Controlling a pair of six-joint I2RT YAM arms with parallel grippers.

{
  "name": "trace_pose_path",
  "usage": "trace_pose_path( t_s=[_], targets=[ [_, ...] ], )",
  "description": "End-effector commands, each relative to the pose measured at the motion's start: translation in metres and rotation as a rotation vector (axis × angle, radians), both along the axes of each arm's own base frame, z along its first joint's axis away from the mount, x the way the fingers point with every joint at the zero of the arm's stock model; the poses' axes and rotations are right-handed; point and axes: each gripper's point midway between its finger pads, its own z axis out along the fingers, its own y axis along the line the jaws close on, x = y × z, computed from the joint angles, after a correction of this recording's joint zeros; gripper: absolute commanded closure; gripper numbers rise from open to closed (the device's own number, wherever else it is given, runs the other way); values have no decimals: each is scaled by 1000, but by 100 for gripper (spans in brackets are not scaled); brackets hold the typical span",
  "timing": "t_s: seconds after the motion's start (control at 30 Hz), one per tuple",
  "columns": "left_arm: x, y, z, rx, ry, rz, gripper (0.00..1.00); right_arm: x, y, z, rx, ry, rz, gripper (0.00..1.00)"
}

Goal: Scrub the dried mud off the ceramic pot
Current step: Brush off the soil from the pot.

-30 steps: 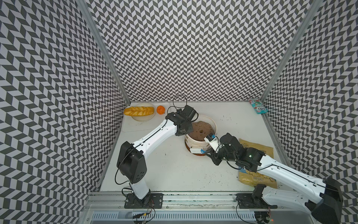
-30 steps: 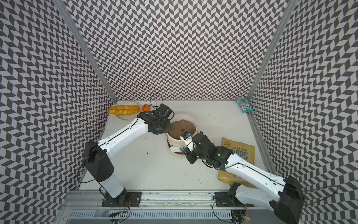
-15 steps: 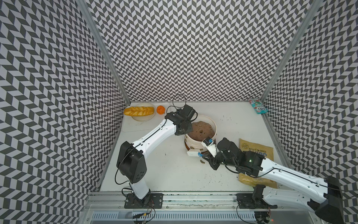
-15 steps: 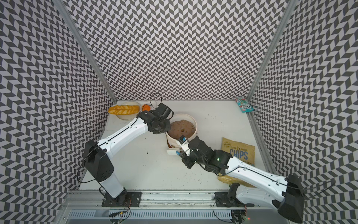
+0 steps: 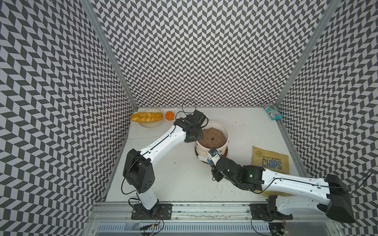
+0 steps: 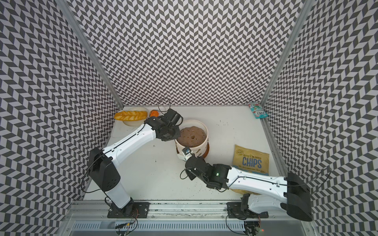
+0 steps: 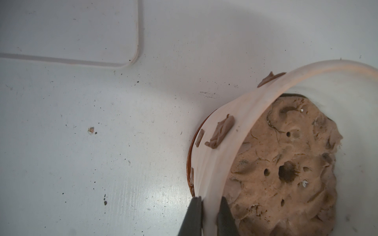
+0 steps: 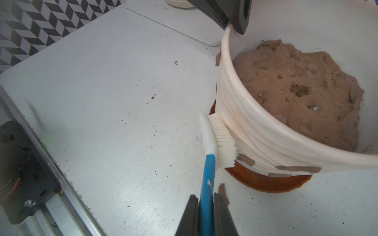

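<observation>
The right claw point(image 8: 205, 199) is working further round the pot point(image 8: 255, 130) than a second ago. In both top views it is shifting along the near wall, away from the chip bag point(image 5: 271, 161) and towards the side where the left arm is reaching in, and it is dragging the brush point(image 8: 208, 141) with it. The pot and the left arm are staying where they were.

The right claw is pinching the brush's blue handle tightly. The white bristles are pressing against the ribbed wall low down, just above the orange saucer point(image 8: 266, 183). The left claw point(image 7: 208, 201) is clamping the pot's rim, one finger outside and one inside beside the soil point(image 7: 286, 163), so it is likely bracing the pot against the scrubbing.

The pot is standing upright on its saucer near the middle of the table point(image 5: 184, 179). Dried mud point(image 8: 246, 160) is clinging to the wall right at the handle end of the bristles, with more strips lying just above the saucer further along. The left wrist view is showing other lumps on the wall near the clamped side. A loose brown flake point(image 8: 222, 191) is lying just beside the right claw, which suggests the strokes are lifting some mud. Plenty is remaining, though, so the scrubbing is looking far from finished.
</observation>
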Motion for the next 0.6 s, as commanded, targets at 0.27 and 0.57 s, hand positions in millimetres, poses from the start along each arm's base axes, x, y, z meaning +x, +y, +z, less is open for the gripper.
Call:
trace_pose_path(
  t_s=[0.27, 0.57],
  targets=[
    [17, 9, -9, -4, -26, 9, 100, -17, -15, -27, 15, 115, -30, 100],
    [22, 15, -4, 27, -56, -2, 100, -40, -8, 40, 234, 57, 146, 100]
  ],
)
